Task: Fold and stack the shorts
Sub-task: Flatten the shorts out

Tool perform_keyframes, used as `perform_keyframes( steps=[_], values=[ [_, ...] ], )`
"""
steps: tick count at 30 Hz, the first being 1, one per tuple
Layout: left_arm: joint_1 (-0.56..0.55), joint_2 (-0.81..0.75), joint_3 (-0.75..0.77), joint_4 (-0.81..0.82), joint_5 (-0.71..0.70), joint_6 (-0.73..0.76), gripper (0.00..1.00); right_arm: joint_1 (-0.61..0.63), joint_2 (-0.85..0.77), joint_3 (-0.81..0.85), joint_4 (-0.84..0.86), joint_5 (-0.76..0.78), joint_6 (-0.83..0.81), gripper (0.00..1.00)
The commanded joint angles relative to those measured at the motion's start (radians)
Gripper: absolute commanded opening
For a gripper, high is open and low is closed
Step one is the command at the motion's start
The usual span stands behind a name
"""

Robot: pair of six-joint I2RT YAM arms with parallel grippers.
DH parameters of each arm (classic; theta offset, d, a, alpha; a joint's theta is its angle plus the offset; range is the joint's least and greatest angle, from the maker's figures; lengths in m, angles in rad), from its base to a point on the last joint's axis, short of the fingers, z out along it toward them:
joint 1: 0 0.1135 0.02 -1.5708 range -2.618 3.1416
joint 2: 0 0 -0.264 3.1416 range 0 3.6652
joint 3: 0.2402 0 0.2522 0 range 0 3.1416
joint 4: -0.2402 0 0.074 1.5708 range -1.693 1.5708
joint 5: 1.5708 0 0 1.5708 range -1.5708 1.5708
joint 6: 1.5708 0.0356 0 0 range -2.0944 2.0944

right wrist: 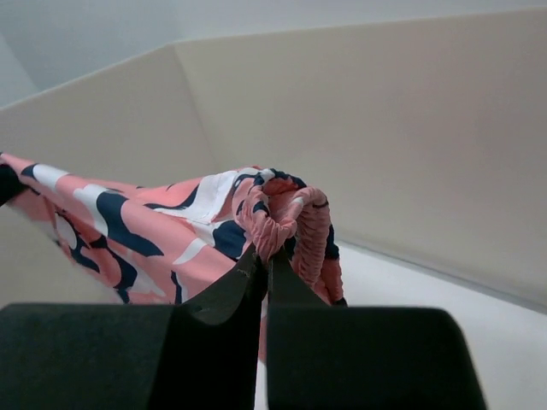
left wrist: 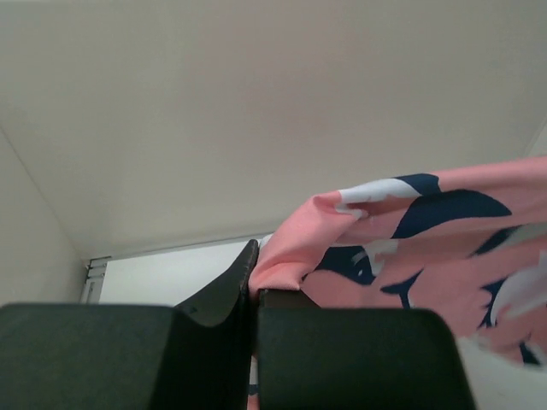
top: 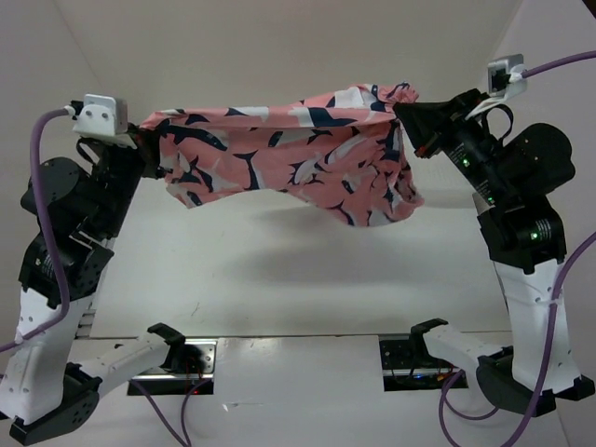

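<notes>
Nearest to us, well in front of the shorts [top: 279, 154], we saw the arm bases [top: 42, 410] bolted at the near edge of the white table [top: 279, 279], with purple cables [top: 42, 214] looping up beside them. Both arms rose from there and reached to the shorts' two ends. The left gripper [top: 142, 142] met the shorts' left end. In its wrist view we found its jaws pressed together on a folded pink corner [left wrist: 282, 260] of the cloth, with no gap showing between the fingers. The right gripper [top: 405, 112] met the shorts' right end, and its wrist view showed the jaws closed on the gathered, ribbed waistband [right wrist: 295, 224]. Between the two, the shorts hung stretched out in the air. Their upper edge ran nearly straight from one gripper to the other, and the lower part sagged deepest toward the right end. The table lay below the shorts without touching them, and we could see their soft shadow on it. Beyond the shorts stood the pale back wall [top: 279, 47].
</notes>
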State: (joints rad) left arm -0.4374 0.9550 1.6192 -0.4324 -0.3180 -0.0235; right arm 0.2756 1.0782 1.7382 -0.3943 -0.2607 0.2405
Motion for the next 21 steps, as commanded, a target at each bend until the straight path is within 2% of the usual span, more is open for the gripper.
perform_keyframes(
  steps=[1,5,12,15,16,17,19,21],
  values=[
    [0.029,0.022,0.059,0.003,-0.184,0.023,0.01,-0.024,0.000,0.035,-0.072,0.014,0.031,0.00],
    [0.029,0.097,0.079,0.076,-0.214,0.023,0.01,-0.024,0.009,-0.037,-0.029,-0.074,0.131,0.00],
    [0.055,0.336,0.139,0.165,-0.187,0.023,0.01,-0.024,0.119,-0.130,0.035,-0.049,0.194,0.00],
    [0.152,0.522,0.279,0.135,-0.109,0.023,0.01,-0.045,0.195,-0.131,0.072,-0.009,0.204,0.00],
    [0.178,0.644,0.423,0.106,-0.064,0.023,0.01,-0.055,0.213,-0.131,0.083,0.006,0.204,0.00],
    [0.198,0.706,0.495,0.075,-0.049,0.023,0.01,-0.055,0.233,-0.140,0.095,0.044,0.204,0.00],
    [0.224,0.866,0.615,0.006,-0.029,0.023,0.01,-0.079,0.294,-0.175,0.126,0.078,0.204,0.00],
    [0.233,0.947,0.729,-0.005,0.000,0.023,0.01,-0.095,0.336,-0.209,0.158,0.101,0.218,0.00]
  ],
)
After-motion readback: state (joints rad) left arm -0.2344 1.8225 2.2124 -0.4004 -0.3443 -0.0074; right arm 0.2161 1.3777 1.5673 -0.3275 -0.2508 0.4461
